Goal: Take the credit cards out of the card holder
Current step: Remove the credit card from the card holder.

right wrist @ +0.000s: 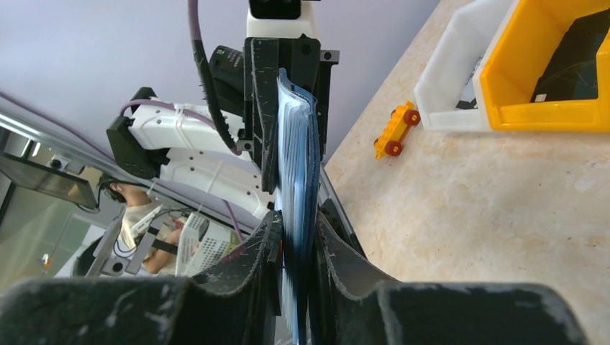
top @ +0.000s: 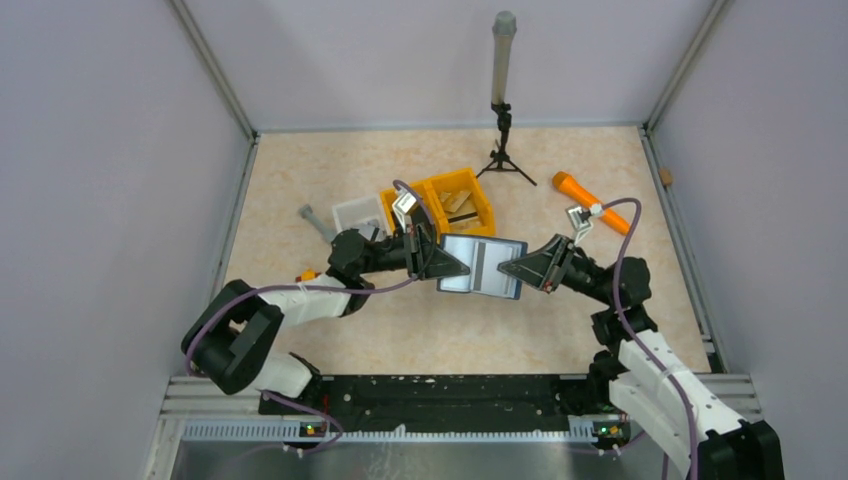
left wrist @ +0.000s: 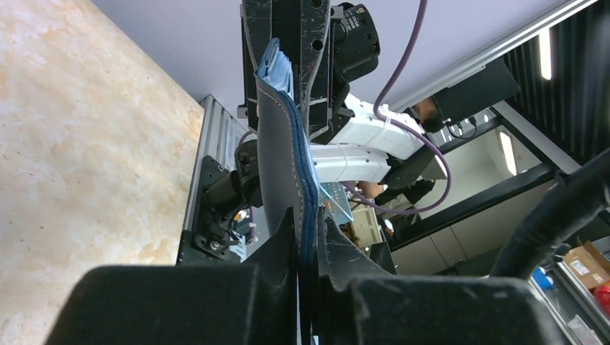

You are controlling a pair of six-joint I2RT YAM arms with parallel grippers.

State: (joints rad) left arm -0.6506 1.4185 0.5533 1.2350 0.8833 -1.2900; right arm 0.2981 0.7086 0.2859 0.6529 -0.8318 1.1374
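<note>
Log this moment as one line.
holder: open, held between both grippers | left gripper: shut on holder | right gripper: shut on holder | cards: none seen out

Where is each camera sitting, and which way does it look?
Top external: high behind the arms, looking down at the table; both arms show, holding the card holder between them.
Left wrist: on the left arm, looking along its own jaws, shut on the card holder, toward the right arm.
Right wrist: on the right arm, looking along its jaws toward the left arm; yellow bin beside.
Shared: all three show the card holder.
</note>
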